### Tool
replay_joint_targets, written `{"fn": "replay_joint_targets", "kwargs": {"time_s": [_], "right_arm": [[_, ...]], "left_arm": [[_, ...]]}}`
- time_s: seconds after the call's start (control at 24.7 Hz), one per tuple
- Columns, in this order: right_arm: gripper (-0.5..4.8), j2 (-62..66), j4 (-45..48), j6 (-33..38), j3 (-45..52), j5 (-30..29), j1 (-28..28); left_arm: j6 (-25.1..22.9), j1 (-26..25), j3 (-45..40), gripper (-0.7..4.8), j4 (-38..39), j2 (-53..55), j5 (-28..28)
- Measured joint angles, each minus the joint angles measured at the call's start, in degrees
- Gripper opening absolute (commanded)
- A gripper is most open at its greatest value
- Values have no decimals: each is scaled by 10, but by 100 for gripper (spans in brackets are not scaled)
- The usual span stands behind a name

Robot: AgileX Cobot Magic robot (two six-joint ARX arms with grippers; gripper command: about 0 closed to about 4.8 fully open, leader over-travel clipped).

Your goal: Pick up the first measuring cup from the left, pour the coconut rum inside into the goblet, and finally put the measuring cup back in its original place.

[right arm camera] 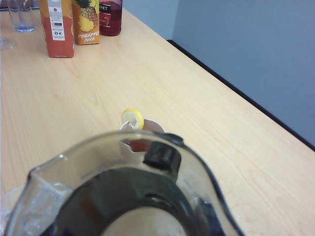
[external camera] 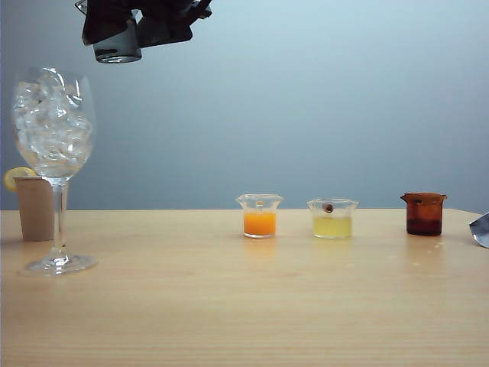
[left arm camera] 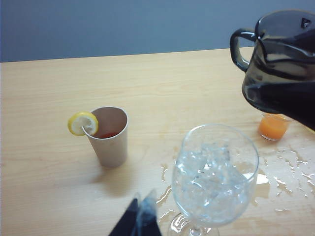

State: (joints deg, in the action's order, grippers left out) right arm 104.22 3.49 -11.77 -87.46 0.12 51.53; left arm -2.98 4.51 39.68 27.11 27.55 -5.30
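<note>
My right gripper [external camera: 141, 23] hangs at the top left of the exterior view, shut on the smoky grey measuring cup [external camera: 118, 47]. The cup is in the air, just above and to the right of the goblet's rim. The goblet [external camera: 53, 122] is a tall clear stemmed glass packed with ice [left arm camera: 211, 172]. From the left wrist view the measuring cup [left arm camera: 275, 59] shows its dark handle and dark-looking coconut rum [left arm camera: 283, 98] in its lower part. The cup's rim [right arm camera: 147, 157] fills the right wrist view. My left gripper [left arm camera: 140, 216] is held well above the table, fingertips together, holding nothing.
A paper cup [external camera: 35, 206] with a lemon slice [left arm camera: 82, 123] stands behind the goblet. Cups of orange [external camera: 260, 215], pale yellow [external camera: 332, 218] and amber-brown [external camera: 424, 213] stand in a row. Wet patches [left arm camera: 290, 172] lie around the goblet. Juice cartons [right arm camera: 59, 24] stand further off.
</note>
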Motion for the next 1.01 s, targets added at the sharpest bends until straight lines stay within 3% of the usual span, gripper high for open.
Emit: {"fn": "replay_joint_targets", "kwargs": {"time_s": [0.53, 1.01], "right_arm": [[96, 0, -2, -13, 0, 0, 0], [84, 0, -5, -111, -1, -1, 0]], "left_arm": [[0, 0, 0, -4, 0, 0, 0], [0, 0, 0, -4, 0, 0, 0]]}}
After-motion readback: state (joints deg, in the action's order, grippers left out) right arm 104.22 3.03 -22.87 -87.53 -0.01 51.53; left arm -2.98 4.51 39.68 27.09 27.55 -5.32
